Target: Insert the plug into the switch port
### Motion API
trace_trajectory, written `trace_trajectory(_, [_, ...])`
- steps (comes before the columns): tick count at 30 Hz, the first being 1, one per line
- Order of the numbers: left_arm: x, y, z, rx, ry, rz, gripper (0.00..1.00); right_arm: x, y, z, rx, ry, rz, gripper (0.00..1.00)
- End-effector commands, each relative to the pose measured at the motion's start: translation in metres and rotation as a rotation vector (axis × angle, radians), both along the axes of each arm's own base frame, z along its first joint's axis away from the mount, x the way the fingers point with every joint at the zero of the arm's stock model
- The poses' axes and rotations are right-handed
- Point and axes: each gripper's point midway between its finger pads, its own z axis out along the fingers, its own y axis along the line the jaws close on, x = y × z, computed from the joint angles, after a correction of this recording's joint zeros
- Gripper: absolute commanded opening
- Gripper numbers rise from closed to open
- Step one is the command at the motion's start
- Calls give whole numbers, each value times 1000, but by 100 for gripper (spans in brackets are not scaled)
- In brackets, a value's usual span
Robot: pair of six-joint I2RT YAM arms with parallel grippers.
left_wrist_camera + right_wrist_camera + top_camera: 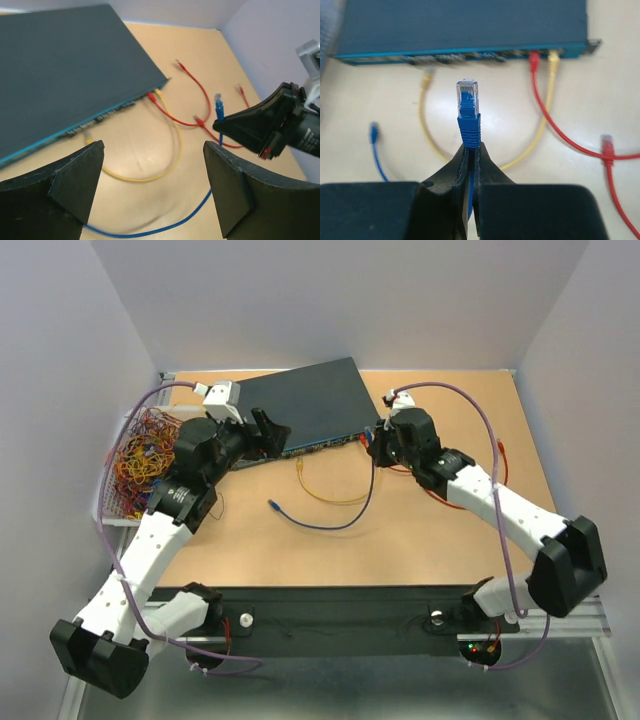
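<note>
The right gripper [471,152] pinches the blue plug [468,95] by its boot, leaving the clear tip free and aimed at the port row of the switch [460,25]. The switch lies along the far edge of the table [440,530], left of centre. Plug and ports are near but apart. A red plug [534,59] and a yellow plug [553,57] already fill sockets at the row's right end. The left gripper [152,155], spread and empty, hovers before the switch, probably to brace it.

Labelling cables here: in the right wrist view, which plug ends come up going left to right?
From the left: loose blue plug → loose yellow plug → held blue plug → red plug in the switch → yellow plug in the switch → loose red plug.
</note>
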Motion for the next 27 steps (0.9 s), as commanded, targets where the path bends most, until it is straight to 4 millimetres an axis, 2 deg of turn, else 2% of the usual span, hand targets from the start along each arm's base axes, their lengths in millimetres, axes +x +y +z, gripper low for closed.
trace_trajectory(1, [6,39,32,133,-133,103,92,4,5,-44,23,200,68,0])
trace_trajectory(2, [8,44,28,156,-131,114,92,12,8,-61,8,241,72,0])
trace_trajectory(4, [15,58,19,197,-122,156,92,20,11,-79,12,303,84,0])
trace_trajectory(5, [17,60,10,204,-110,164,92,31,11,-96,6,344,78,0])
trace_trajectory(6, [18,60,7,205,-108,165,92,34,14,-102,16,368,95,0])
trace_trajectory(7, [19,57,5,196,-110,147,92,38,14,-121,10,414,90,0])
trace_trajectory(8, [20,56,3,191,-110,135,92,43,14,-115,23,402,91,1])
trace_trajectory(12, [25,58,-15,195,-70,131,92,73,10,-135,11,425,62,0])
trace_trajectory(20, [23,61,-18,193,-71,134,91,112,-2,-163,20,464,8,0])
trace_trajectory(27, [20,61,-19,194,-72,129,91,123,-1,-167,30,484,-20,0])
